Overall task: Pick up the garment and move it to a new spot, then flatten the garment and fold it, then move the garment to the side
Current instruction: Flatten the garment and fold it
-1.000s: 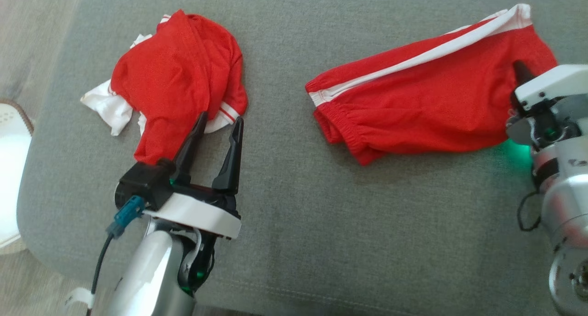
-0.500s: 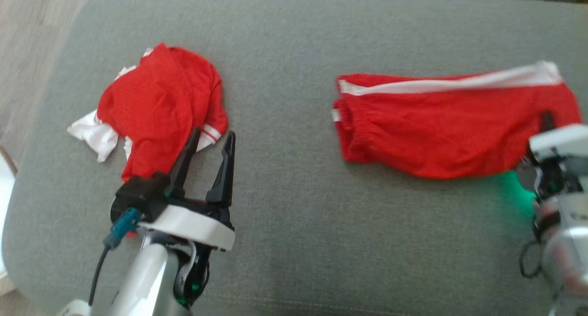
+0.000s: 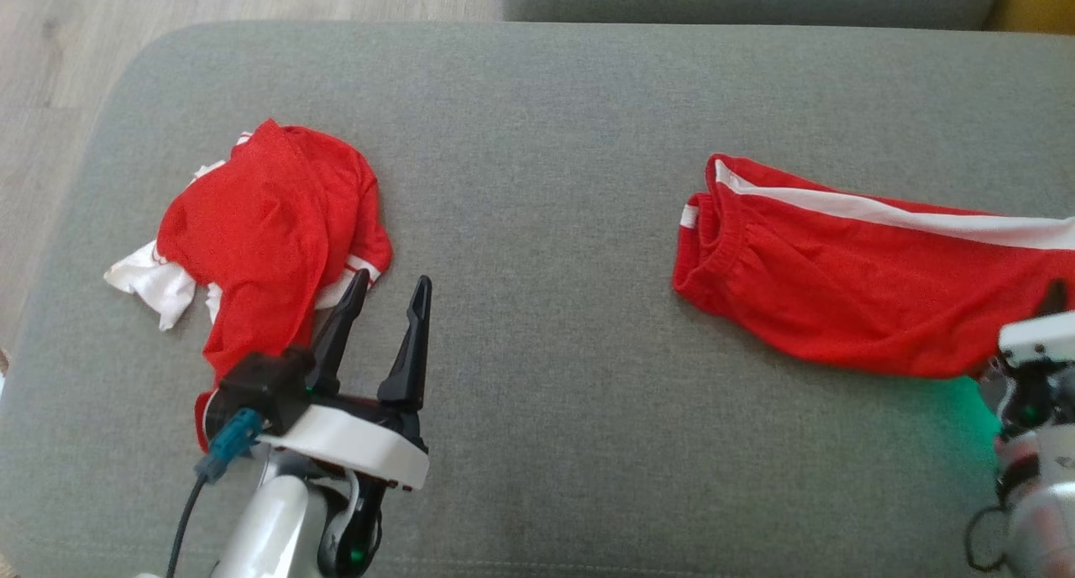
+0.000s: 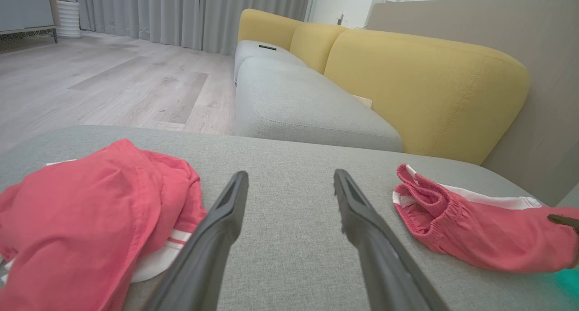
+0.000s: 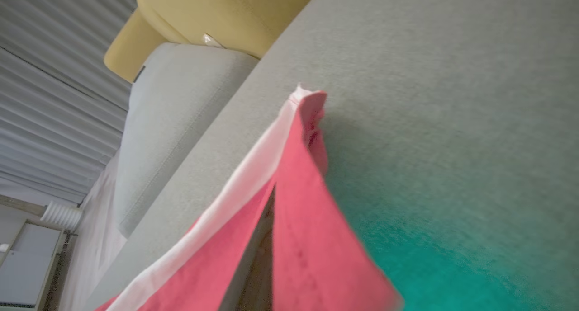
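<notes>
The garment, red shorts [image 3: 848, 292] with a white side stripe, lies stretched out on the right of the grey cushion [image 3: 546, 141]. Its waistband end [image 4: 423, 200] points toward the middle. My right gripper [image 3: 1052, 296] is shut on the shorts' right end, and the red cloth [image 5: 307, 238] wraps around its fingers in the right wrist view. My left gripper [image 3: 392, 282] is open and holds nothing. It hovers over the cushion, just right of a crumpled red and white garment [image 3: 269, 233], with both fingers [image 4: 226, 211] apart over bare fabric.
The cushion's rounded left edge [image 3: 92, 166] drops to a wood floor [image 3: 50, 57]. Beyond the far edge sits another grey seat [image 4: 298, 103] with yellow backrests [image 4: 425, 85]. Bare cushion lies between the two garments.
The head camera has tilted up. The shorts have been drawn to the right, away from the crumpled garment, with my right gripper closing on their end. The left gripper stays open.
</notes>
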### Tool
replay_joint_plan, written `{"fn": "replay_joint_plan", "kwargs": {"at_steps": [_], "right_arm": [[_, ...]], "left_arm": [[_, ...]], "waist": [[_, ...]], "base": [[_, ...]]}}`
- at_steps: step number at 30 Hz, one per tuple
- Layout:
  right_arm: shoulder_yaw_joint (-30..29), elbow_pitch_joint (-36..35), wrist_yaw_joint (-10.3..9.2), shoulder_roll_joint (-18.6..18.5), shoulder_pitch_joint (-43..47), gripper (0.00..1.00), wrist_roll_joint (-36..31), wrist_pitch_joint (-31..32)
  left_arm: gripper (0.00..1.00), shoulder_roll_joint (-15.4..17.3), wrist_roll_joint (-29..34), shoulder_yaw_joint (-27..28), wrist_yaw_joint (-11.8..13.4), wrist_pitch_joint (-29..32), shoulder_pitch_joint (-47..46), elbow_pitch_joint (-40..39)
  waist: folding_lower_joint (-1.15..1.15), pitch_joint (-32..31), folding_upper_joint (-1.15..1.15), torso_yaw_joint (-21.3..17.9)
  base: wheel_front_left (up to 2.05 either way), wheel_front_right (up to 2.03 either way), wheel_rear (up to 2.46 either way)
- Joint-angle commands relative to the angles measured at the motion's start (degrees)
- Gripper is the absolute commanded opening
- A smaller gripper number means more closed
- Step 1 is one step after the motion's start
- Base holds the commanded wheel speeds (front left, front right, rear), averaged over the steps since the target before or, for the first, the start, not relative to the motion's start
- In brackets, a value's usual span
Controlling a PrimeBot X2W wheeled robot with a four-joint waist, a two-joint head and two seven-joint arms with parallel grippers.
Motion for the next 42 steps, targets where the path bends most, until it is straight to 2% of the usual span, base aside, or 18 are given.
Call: {"fn": "replay_joint_plan", "kwargs": {"at_steps": [1,7,11,18,25,32,33,34,42], "right_arm": [[2.1,-3.0,-0.04,0.8,-1.1,0.0,-0.2,-0.2],[7.1,-11.6,-0.04,4.1,0.6,0.0,1.4,1.5],[12.6,-19.3,-0.04,6.1,3.7,0.0,4.3,4.4],[21.5,-30.3,-0.04,7.4,10.0,0.0,9.7,7.5],[26.0,-32.0,-0.04,7.9,11.1,0.0,11.2,7.2],[30.6,-29.7,-0.04,8.1,10.4,0.0,10.7,6.5],[31.3,-29.1,-0.04,8.0,10.3,0.57,10.2,6.3],[32.1,-28.6,-0.04,8.0,10.2,1.0,9.9,6.3],[39.5,-25.1,-0.04,8.6,10.9,1.0,10.0,7.2]], "left_arm": [[1.0,0.3,0.5,2.2,-0.2,-0.7,-1.5,-1.5],[1.0,0.3,0.9,2.5,-0.4,-0.7,-1.2,-1.1],[1.0,0.3,0.8,2.7,-0.5,-0.7,-0.5,-0.7],[1.0,0.3,0.5,3.4,-0.5,-0.7,1.1,-0.6],[1.0,0.3,0.3,3.8,-0.6,-0.7,2.2,-0.6],[1.0,0.3,-0.1,3.5,-0.6,-0.7,2.1,-0.6],[1.0,0.3,-0.1,3.4,-0.6,-0.7,2.1,-0.6],[1.0,0.3,-0.2,3.3,-0.5,-0.7,2.0,-0.5],[1.0,0.3,-0.3,3.4,-0.4,-0.7,2.2,-0.3]], "waist": [[0.0,-0.2,0.0,0.2],[0.0,-1.8,0.0,0.9],[0.0,-3.4,0.0,1.7],[0.0,-5.0,0.0,2.9],[0.0,-4.8,0.0,4.7],[0.0,-3.9,0.0,6.9],[0.0,-3.8,0.0,7.1],[0.0,-3.7,0.0,7.4],[0.0,-3.7,0.0,8.2]], "base": [[0.0,0.0,0.0],[0.0,0.0,0.0],[0.0,0.0,0.0],[0.0,0.0,0.0],[0.0,0.0,0.0],[0.0,0.0,0.0],[0.0,0.0,0.0],[0.0,0.0,0.0],[0.0,0.0,0.0]]}}
